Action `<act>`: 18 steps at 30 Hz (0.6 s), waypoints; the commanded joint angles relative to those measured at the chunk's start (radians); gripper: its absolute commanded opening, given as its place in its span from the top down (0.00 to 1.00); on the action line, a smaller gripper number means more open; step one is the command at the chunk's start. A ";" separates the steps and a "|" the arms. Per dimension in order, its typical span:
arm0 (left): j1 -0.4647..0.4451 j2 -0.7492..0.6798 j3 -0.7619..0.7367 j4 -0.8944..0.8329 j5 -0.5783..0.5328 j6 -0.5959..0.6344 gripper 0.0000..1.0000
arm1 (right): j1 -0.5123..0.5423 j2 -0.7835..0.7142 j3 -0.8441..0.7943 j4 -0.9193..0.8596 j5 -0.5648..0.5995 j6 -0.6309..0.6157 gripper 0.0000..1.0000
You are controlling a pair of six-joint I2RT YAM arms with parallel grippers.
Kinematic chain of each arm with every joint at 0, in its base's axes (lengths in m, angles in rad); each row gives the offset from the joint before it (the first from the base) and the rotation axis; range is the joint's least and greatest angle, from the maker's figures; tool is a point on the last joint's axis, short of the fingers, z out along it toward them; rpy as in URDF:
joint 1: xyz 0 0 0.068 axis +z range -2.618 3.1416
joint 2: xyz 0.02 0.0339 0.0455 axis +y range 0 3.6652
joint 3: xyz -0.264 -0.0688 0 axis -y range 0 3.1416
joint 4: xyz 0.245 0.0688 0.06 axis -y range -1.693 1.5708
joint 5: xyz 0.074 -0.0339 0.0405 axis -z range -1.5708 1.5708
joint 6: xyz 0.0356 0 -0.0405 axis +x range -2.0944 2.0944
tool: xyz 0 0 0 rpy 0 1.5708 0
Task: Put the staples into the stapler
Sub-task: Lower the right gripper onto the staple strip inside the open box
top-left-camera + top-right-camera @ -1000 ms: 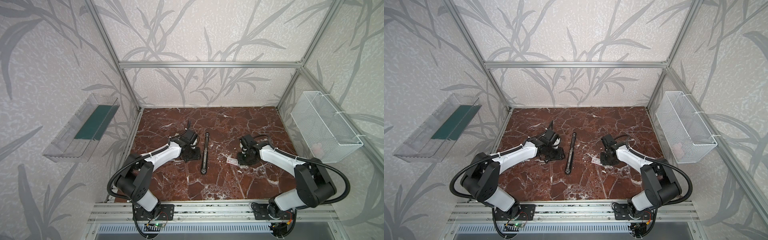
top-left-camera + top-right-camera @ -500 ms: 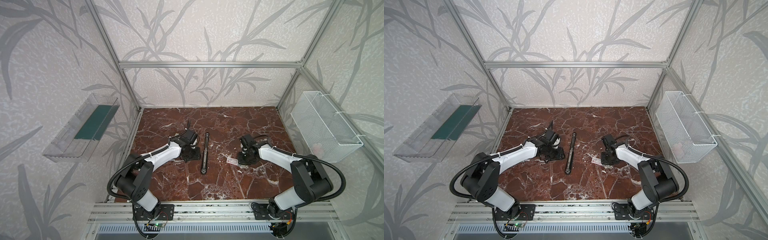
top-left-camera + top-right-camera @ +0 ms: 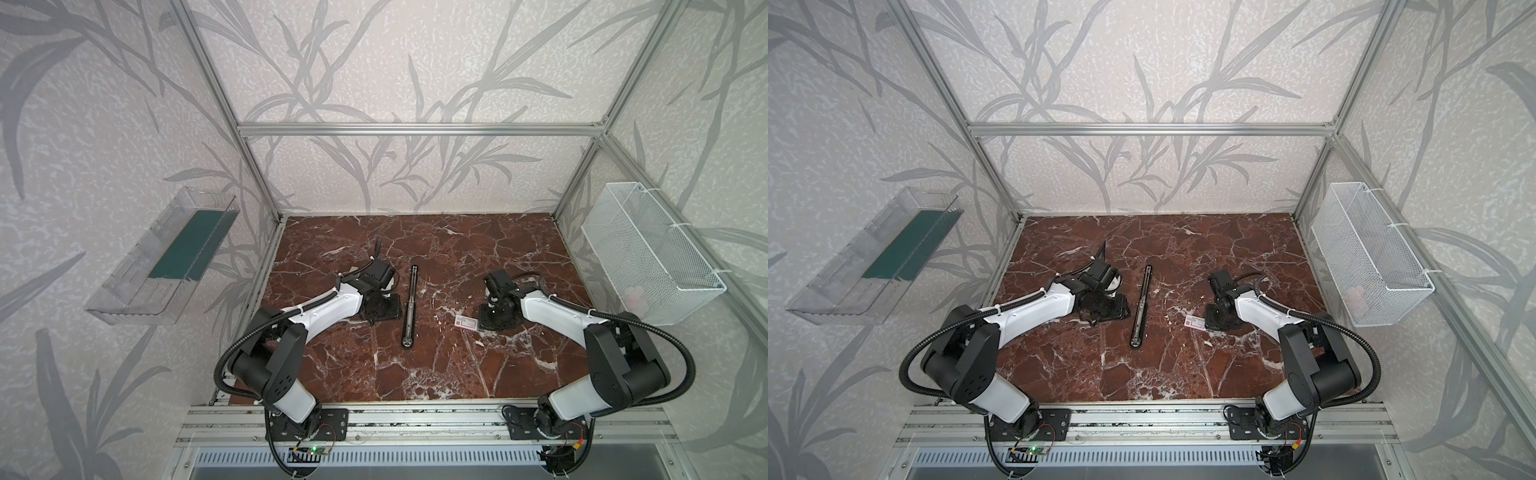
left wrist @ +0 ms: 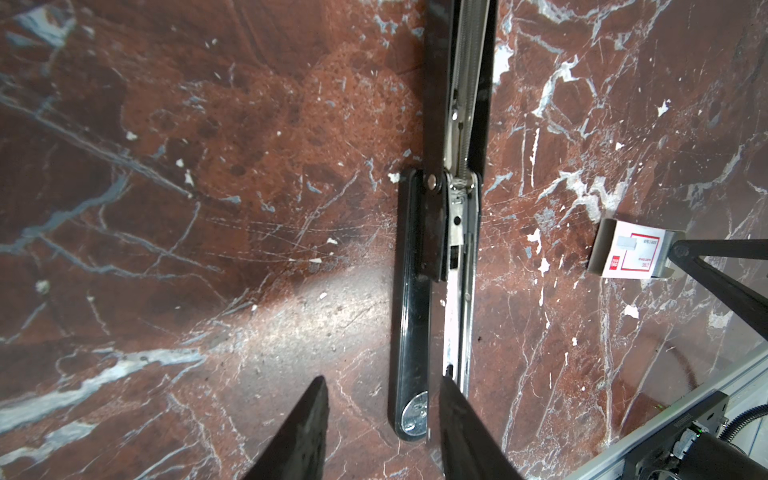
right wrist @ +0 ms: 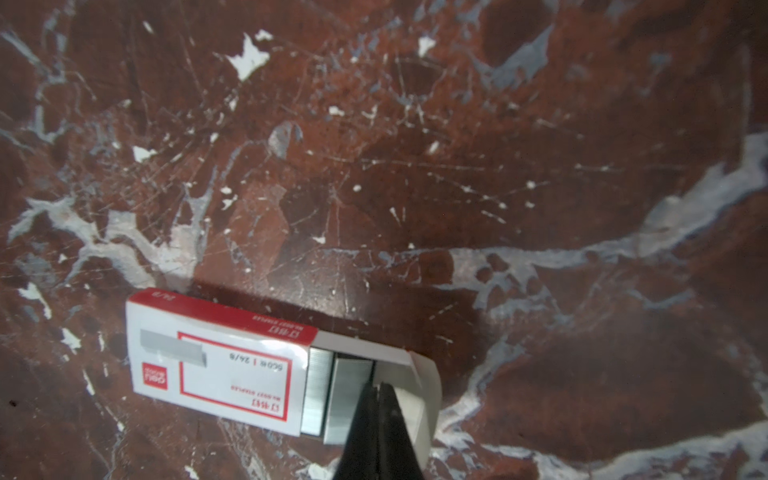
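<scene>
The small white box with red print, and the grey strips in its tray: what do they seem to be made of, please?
The small white box with red print looks like thin matte cardboard: folded edges, a bent flap. The grey strips in its pulled-out tray look like bare metal, probably steel: a silvery sheen with fine lines across them.

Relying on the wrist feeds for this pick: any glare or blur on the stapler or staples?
Left wrist view: glare patch on the table beside the stapler, its rail readable. Right wrist view: staples sharp enough, right gripper dark and soft-edged.
</scene>
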 commanded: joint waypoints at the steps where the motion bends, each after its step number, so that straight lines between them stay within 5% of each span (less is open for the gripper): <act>1: 0.006 -0.017 0.000 -0.006 0.000 -0.012 0.55 | -0.013 -0.022 -0.020 -0.031 0.030 0.016 0.95; 8: 0.006 -0.015 0.003 -0.004 0.001 -0.012 0.55 | -0.022 -0.033 -0.016 -0.030 0.021 0.017 0.95; 18: 0.006 -0.012 -0.003 -0.002 0.003 -0.015 0.55 | -0.021 -0.060 -0.021 0.020 -0.057 0.000 0.76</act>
